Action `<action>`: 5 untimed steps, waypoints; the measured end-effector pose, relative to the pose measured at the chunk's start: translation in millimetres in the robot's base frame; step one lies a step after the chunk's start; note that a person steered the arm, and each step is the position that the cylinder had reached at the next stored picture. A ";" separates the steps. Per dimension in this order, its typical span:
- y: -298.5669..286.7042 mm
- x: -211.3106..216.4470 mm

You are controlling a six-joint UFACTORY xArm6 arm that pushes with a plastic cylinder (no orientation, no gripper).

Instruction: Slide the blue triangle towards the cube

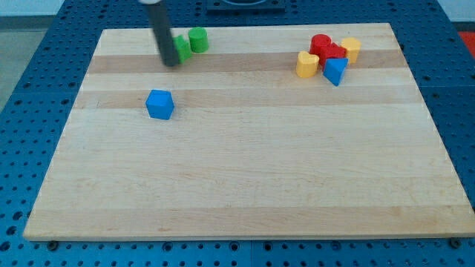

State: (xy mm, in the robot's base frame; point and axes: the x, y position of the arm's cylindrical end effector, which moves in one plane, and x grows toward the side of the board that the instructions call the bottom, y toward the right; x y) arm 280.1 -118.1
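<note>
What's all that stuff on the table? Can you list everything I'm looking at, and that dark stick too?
Blue cube: one, blue, alone toward the view's left, below the green blocks.
Blue triangle: one, blue, at the lower edge of the cluster at the view's top right.
Red blocks: two, red, shapes unclear, packed in that cluster.
Yellow blocks: two, yellow, one on the cluster's left, the other on its right.
Green blocks: two, green, at the view's top left; one is partly hidden behind the rod.
Wooden board: one, pale wood, on a blue perforated table.
My tip: one dark rod, its end beside the green blocks, far from the blue triangle.
</note>
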 end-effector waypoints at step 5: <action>61.7 102.8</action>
State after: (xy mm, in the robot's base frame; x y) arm 382.9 -56.4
